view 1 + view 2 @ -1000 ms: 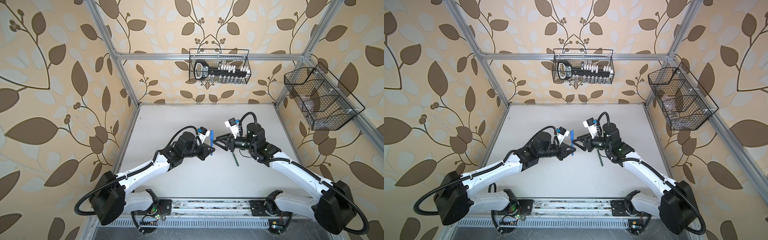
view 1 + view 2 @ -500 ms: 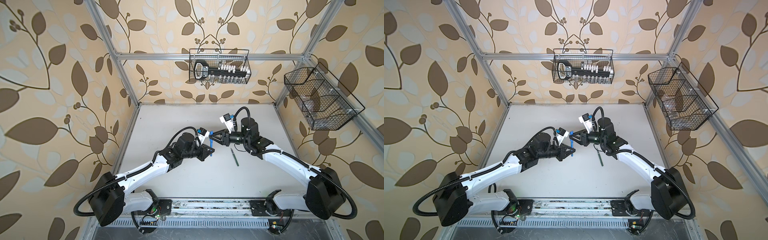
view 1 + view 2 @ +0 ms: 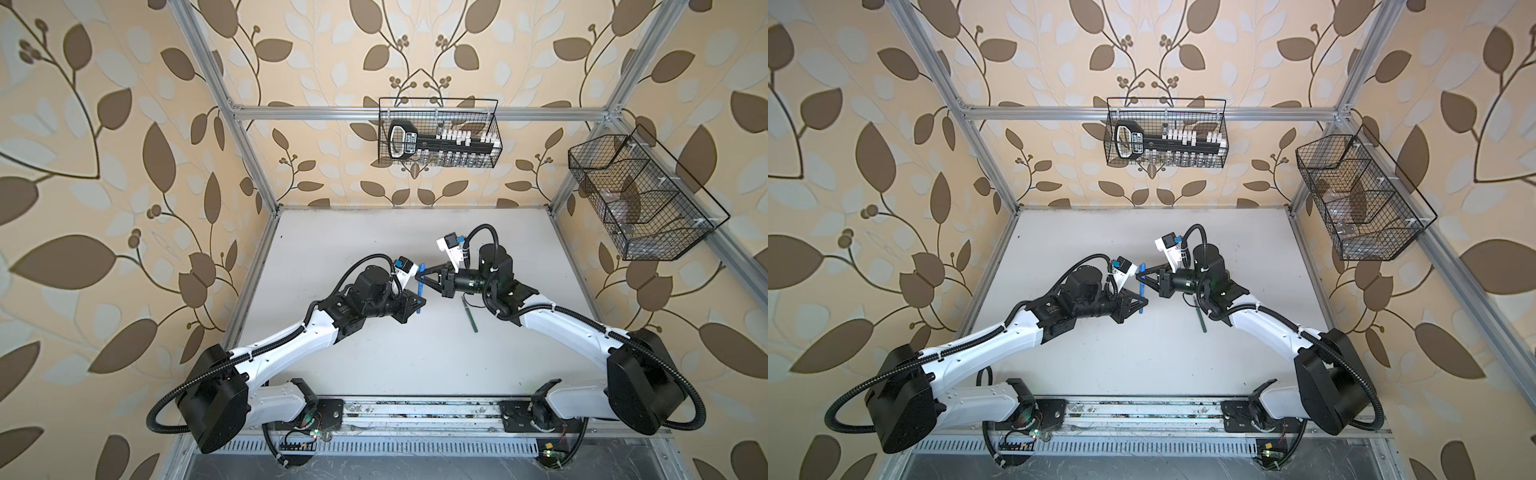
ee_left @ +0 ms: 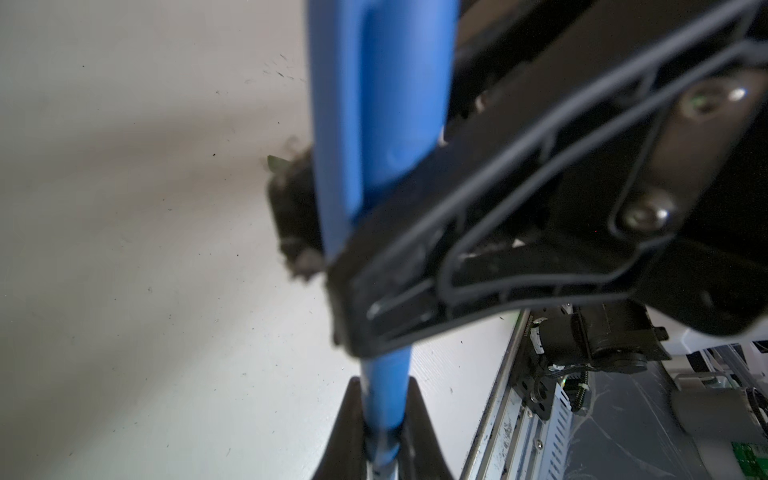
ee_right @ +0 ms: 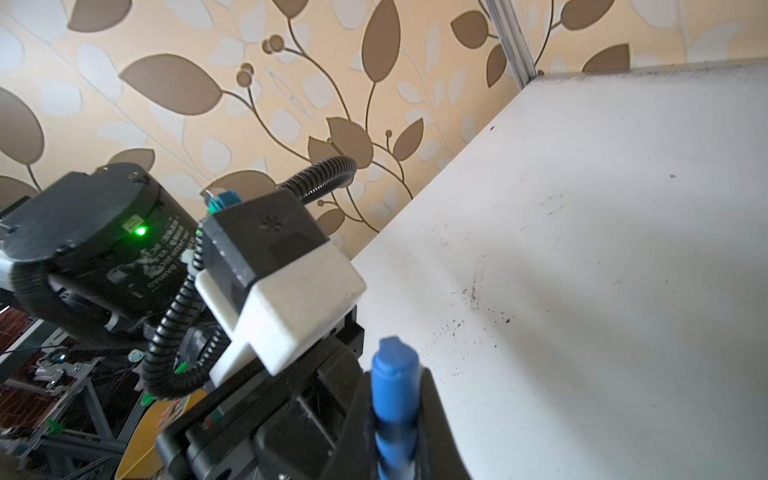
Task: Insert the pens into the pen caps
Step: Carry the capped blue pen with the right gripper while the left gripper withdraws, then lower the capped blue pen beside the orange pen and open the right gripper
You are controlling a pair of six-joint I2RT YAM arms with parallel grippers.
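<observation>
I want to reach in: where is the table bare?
Bare: the table behind the arms to the back wall, and in front, between arms and rail. Crowded: the middle, where left gripper and right gripper clamp the blue pen, green pen nearby.

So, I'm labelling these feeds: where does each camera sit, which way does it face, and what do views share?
Both top views: one stereo head overhead, looking down on the white table; both whole arms show, left gripper facing right gripper.
Left wrist: on the left arm, looking along its fingertips, shut on the slim blue plastic pen; the right gripper's finger crosses.
Right wrist: on the right arm, facing the left arm's wrist camera, fingers shut on the stubby blue plastic cap.
Shared: both wrist views show the cap.
</observation>
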